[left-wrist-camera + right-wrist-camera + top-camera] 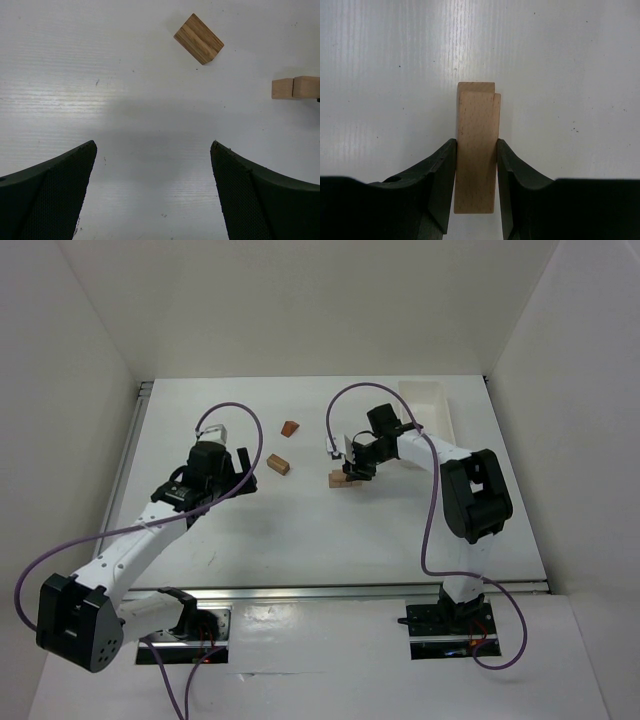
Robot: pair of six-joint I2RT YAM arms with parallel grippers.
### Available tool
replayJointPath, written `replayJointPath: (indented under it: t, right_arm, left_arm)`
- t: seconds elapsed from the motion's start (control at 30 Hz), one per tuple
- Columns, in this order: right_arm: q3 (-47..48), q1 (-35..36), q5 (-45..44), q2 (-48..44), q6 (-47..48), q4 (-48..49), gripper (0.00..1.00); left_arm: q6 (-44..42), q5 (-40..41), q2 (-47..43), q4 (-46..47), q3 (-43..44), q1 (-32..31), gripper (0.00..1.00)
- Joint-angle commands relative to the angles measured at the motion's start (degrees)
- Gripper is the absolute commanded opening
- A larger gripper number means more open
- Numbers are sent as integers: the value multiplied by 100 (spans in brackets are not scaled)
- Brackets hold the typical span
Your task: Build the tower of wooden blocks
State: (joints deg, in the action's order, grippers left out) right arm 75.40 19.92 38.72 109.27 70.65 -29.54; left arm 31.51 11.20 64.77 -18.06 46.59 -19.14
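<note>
The wood block tower (340, 480) is a low stack of light-tan blocks at the table's middle. My right gripper (352, 470) is right over it. In the right wrist view the right gripper (476, 146) is shut on a long light-tan block (476, 150) that lies along a lower tan block (476, 87), slightly offset from it. My left gripper (240, 462) is open and empty. In the left wrist view the left gripper (153, 147) hovers over bare table, with a brown block (198, 38) ahead of it and the tower's blocks (295, 87) at the right edge.
A brown block (278, 464) lies between the two grippers. A reddish-brown block (289, 428) lies farther back. A white rectangular tray (432, 408) stands at the back right, behind the right arm. White walls close in the table (300, 540) on three sides.
</note>
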Motion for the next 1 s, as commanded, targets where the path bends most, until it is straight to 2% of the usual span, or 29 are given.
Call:
replayJointPath:
  t: [0.0,0.97]
  right_arm:
    - [-34,-32,303,59,142,124,17]
    - [62,-85,487,164,142,308,17]
  left_arm:
    - [-101,-74,71,57,96,33,100]
    - [-101,-74,228,5,307,33,100]
